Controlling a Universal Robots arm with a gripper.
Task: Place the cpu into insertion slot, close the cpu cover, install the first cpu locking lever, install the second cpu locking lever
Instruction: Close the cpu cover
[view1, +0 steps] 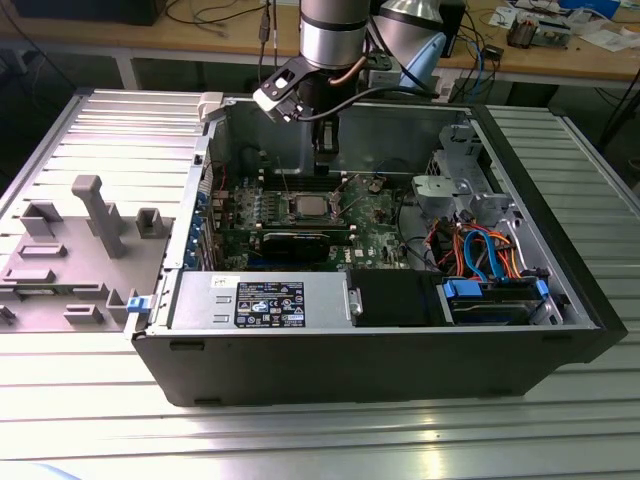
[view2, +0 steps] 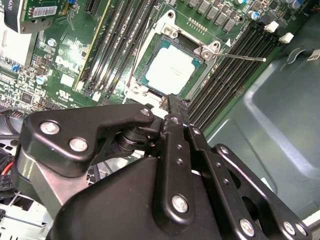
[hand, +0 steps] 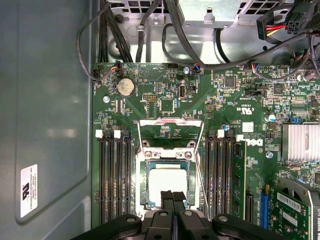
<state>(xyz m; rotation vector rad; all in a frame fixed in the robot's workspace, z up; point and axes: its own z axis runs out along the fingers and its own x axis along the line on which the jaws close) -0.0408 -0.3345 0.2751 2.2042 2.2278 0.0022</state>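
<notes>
Placement: the cpu (hand: 165, 179) sits in its socket on the motherboard (hand: 220, 100), just beneath the gripper (hand: 173, 195), whose jaws are together, holding nothing. The cpu cover (hand: 170, 121) is swung open, clear of the chip.

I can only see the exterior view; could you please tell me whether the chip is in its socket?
Observer: Yes, in both wrist views the chip lies flat in the socket.
Operator: Thank you. Is the cover closed over it?
Observer: No, in the first wrist view the cover stands flipped open, leaving the chip bare.
Operator: And the gripper?
Observer: In the first wrist view the gripper is shut, holding nothing, its tips over the chip's edge.
</notes>
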